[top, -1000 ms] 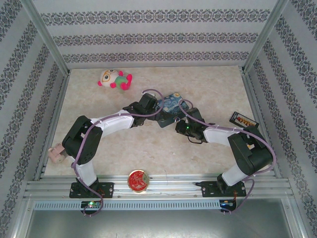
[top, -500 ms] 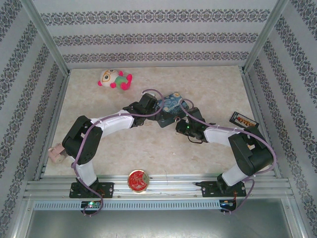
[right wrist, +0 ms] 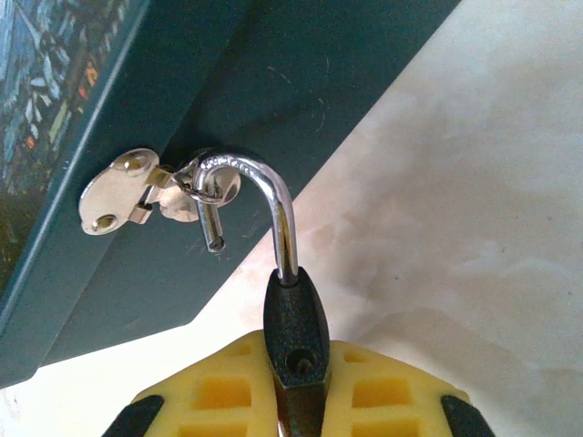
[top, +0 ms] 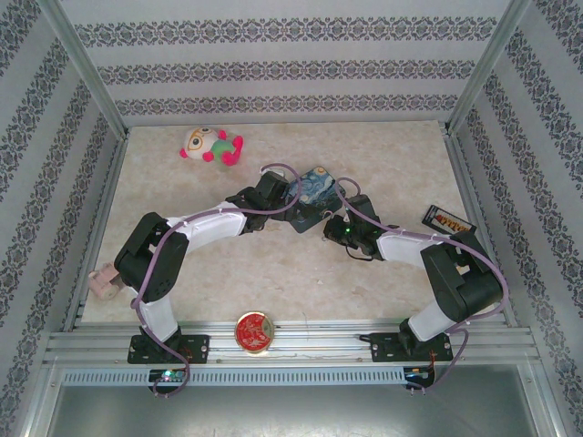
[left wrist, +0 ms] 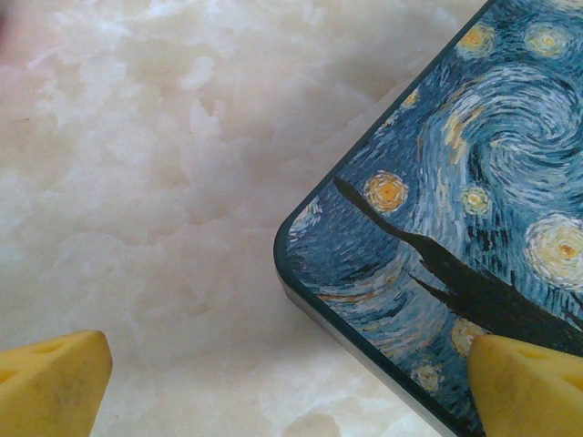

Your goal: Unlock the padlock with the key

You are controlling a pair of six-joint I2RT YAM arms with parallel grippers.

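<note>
In the right wrist view my right gripper point(right wrist: 299, 387) is shut on the small dark padlock point(right wrist: 296, 319), pinched between its yellow fingers point(right wrist: 219, 391). The silvery shackle point(right wrist: 278, 196) stands open, its short free end out of the body, and is hooked through the ring of the hasp point(right wrist: 123, 187) on the blue painted tin point(right wrist: 273, 73). The key is out of view. My left gripper point(left wrist: 291, 387) is open, its yellow fingertips point(left wrist: 55, 387) straddling a corner of the tin point(left wrist: 455, 182). From above, both grippers meet at the tin point(top: 316, 185).
A plush toy point(top: 211, 146) lies at the back left. A round red tin point(top: 254, 330) sits at the near edge between the arm bases. A dark flat box point(top: 447, 219) lies at the right and a pink object point(top: 103, 282) at the left. Patterned walls enclose the table.
My right gripper has risen slightly and tightened on the padlock. The left arm has stayed still.
</note>
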